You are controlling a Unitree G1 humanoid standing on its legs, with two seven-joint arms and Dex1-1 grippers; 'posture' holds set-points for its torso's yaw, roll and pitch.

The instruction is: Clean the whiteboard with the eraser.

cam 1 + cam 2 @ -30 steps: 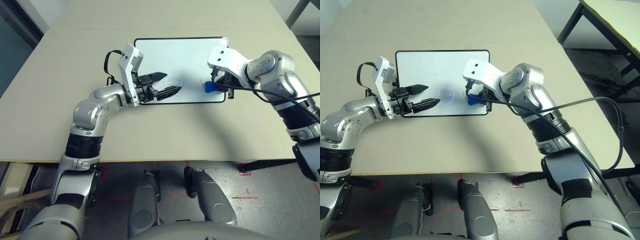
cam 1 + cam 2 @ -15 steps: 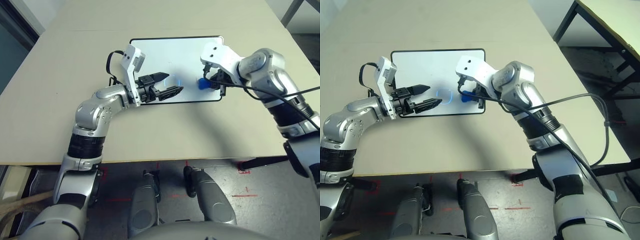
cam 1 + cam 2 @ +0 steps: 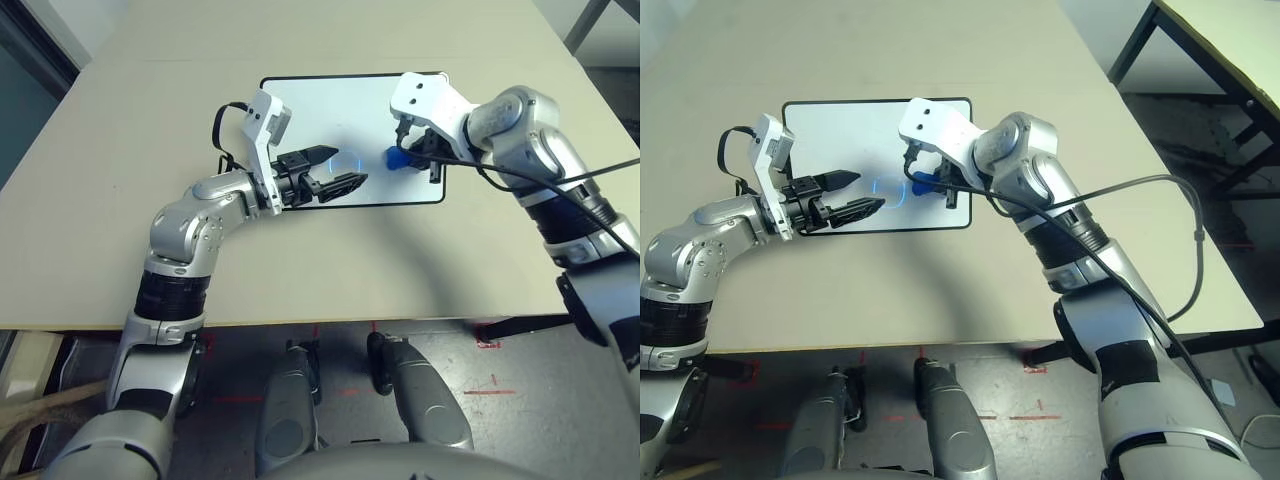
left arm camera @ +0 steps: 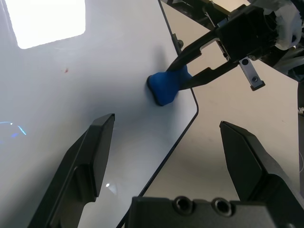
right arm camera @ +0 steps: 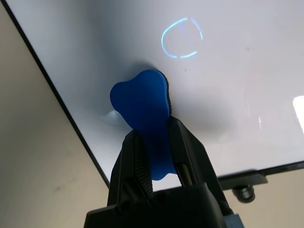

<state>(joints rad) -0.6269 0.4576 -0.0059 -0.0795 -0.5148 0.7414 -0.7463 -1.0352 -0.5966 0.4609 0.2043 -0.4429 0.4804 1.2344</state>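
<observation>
Whiteboard [image 3: 340, 110] lies flat on the table [image 3: 120, 230]. My right gripper [image 5: 156, 156] pinches the eraser [image 5: 142, 107] by its waist, pad on the board; it may twist out. Left gripper [image 4: 166, 156], fingers spread and empty, hovers where the sweep may strike it.

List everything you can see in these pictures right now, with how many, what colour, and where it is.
table: one, beige, under everything.
whiteboard: one, white with a thin black frame, lying flat on the far middle of the table.
eraser: one, bright blue, pressed on the whiteboard near its right end.
ring mark: one, pale bluish, on the whiteboard just past the eraser; ink or a reflection, I cannot tell.
second table: one, beige top with dark legs, off to the right.
left gripper: one, black fingers, open, above the whiteboard's near left part, holding nothing.
right gripper: one, black fingers, shut on the eraser.
</observation>
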